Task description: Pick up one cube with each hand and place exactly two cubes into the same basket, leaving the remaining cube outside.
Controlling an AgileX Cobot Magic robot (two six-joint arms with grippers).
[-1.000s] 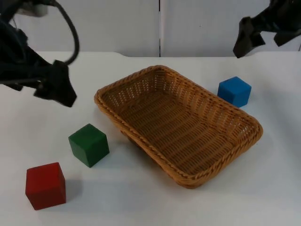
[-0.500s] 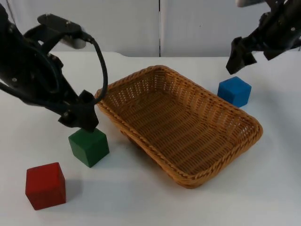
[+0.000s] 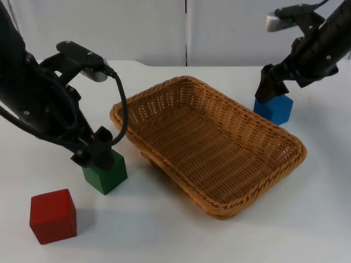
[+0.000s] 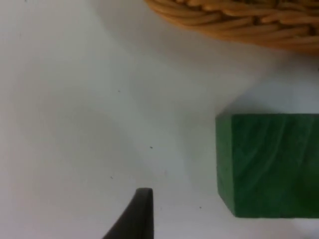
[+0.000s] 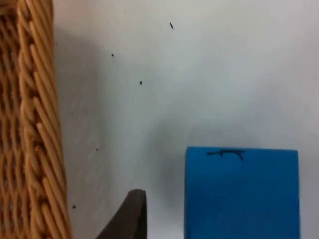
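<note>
Nearest you in the top view sat the red wooden cube [image 3: 53, 215], alone on the white table top [image 3: 164, 235]. Just beyond it, your left gripper [image 3: 96, 155] was down over the top of the green wooden cube [image 3: 107, 173]; whether its fingers were apart or together, I cannot tell. The left wrist view gave you what the top view hid: the green cube's grained face [image 4: 269, 164] standing just beside one black fingertip [image 4: 134, 216], with bare table between them and the braided rim of the basket close behind (no writing readable on the cube).

The empty oblong woven wicker basket [image 3: 129, 107] lay in the middle, between the two arms.

Farthest off, your right gripper [image 3: 271, 87] hung at the upper left edge of the blue wooden cube [image 3: 277, 109]; again I cannot tell how wide it stood. The right wrist view showed a small dark scrawl on the blue cube [image 5: 241, 194], unreadable, and a fingertip [image 5: 127, 216] beside the cube, with the basket wall [image 5: 35, 124] nearby.
</note>
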